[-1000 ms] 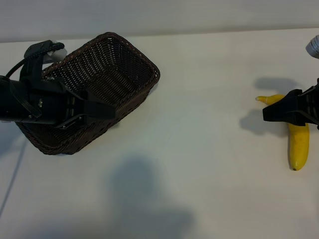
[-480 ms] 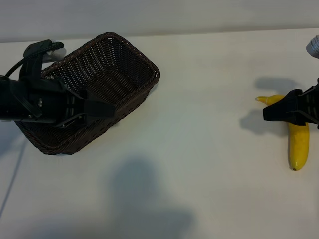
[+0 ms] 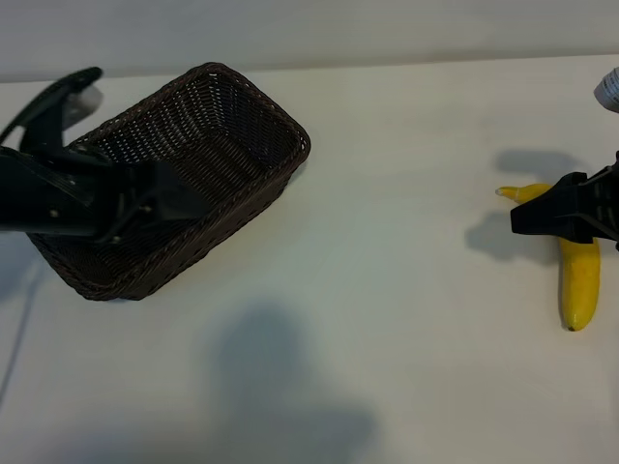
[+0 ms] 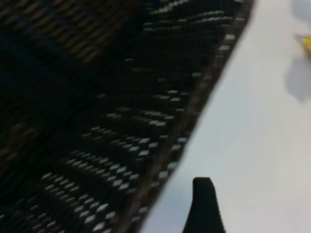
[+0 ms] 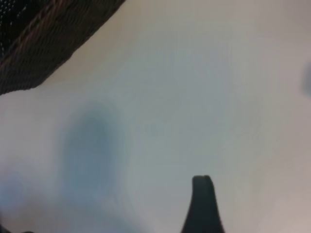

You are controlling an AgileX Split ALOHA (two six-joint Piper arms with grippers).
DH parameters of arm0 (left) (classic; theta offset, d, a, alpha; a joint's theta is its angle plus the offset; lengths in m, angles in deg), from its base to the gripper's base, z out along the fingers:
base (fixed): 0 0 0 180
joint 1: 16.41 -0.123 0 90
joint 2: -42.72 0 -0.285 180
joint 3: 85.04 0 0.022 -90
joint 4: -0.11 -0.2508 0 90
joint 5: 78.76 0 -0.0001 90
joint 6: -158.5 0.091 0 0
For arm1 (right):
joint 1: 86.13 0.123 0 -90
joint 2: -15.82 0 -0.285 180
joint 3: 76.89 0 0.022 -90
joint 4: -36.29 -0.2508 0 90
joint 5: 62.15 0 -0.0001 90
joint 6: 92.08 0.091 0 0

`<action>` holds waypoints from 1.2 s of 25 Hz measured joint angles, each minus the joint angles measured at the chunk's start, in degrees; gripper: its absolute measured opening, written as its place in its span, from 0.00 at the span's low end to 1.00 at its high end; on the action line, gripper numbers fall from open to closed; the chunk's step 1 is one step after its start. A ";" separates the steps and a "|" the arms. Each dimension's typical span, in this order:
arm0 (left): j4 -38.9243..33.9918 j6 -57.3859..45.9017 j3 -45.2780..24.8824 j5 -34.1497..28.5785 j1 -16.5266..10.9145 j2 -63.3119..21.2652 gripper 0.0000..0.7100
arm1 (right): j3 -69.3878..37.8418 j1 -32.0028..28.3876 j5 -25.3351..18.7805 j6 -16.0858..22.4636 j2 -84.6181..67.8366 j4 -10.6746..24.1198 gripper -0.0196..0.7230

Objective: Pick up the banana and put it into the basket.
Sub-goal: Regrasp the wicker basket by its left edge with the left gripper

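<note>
Banana (image 3: 578,280) lies on the white table (image 3: 406,290) at the far right, well apart from the basket (image 3: 193,155) at the left. Right gripper (image 3: 522,220) hangs above the banana's stem half, jaws spread, holding nothing. Left gripper (image 3: 179,205) sits over the basket, jaws spread, empty.

your exterior camera looks steeply down over the table (image 3: 406,367), left wrist camera sits close over the basket (image 4: 97,97) rim, right wrist camera faces bare tabletop, both catch basket weave
</note>
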 joint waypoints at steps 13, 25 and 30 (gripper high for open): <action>-28.00 -31.84 7.78 -6.88 -5.46 0.00 0.79 | 0.00 0.00 0.05 0.00 0.00 0.00 0.76; -43.55 -48.12 10.10 -13.14 -8.82 0.54 0.79 | 0.00 0.00 0.05 0.00 0.00 0.05 0.76; -43.77 -50.94 10.10 -14.04 -9.38 3.46 0.79 | 0.00 0.00 0.05 0.00 0.00 0.00 0.76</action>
